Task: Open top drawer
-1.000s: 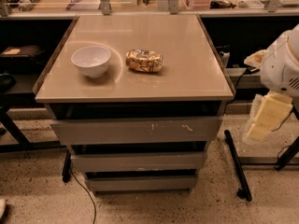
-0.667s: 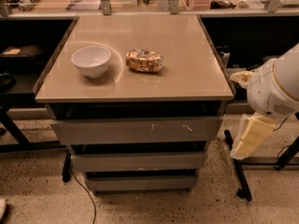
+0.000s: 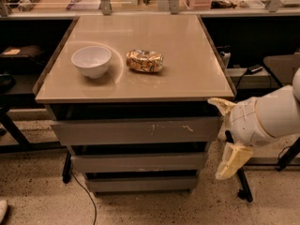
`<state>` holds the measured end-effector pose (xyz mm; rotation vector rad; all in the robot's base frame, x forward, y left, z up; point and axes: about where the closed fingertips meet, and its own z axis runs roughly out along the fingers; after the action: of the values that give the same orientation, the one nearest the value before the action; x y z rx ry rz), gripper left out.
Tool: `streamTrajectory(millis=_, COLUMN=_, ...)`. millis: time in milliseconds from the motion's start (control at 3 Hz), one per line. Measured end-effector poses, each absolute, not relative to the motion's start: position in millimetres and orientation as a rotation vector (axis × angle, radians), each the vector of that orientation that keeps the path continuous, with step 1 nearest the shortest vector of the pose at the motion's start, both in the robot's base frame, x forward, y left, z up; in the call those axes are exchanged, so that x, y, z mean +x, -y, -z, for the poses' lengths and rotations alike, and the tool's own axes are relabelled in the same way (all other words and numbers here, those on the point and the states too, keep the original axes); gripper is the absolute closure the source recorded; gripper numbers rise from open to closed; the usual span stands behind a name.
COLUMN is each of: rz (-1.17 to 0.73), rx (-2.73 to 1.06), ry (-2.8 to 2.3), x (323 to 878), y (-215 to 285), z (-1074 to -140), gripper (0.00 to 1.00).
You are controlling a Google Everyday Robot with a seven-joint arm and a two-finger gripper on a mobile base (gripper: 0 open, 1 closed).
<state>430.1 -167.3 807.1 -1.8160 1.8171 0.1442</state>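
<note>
While the top drawer (image 3: 136, 131) sits just under the table (image 3: 187, 86) top with its inside hidden, the gripper (image 3: 224, 135) hangs at the table's right front corner, fingers spread and holding nothing. On the table stand an empty bowl (image 3: 91, 61) and a packet (image 3: 145, 61).
</note>
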Motion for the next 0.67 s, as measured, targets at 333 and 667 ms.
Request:
streamTrajectory(millis=333, rz=-0.121, rx=-1.869, ry=-1.757, x=430.2, y=166.4, z=-807.3, gripper=0.00)
streamTrajectory(millis=667, rz=-0.121, rx=-1.869, ry=-1.757, x=430.2, y=166.4, z=-807.3, gripper=0.00)
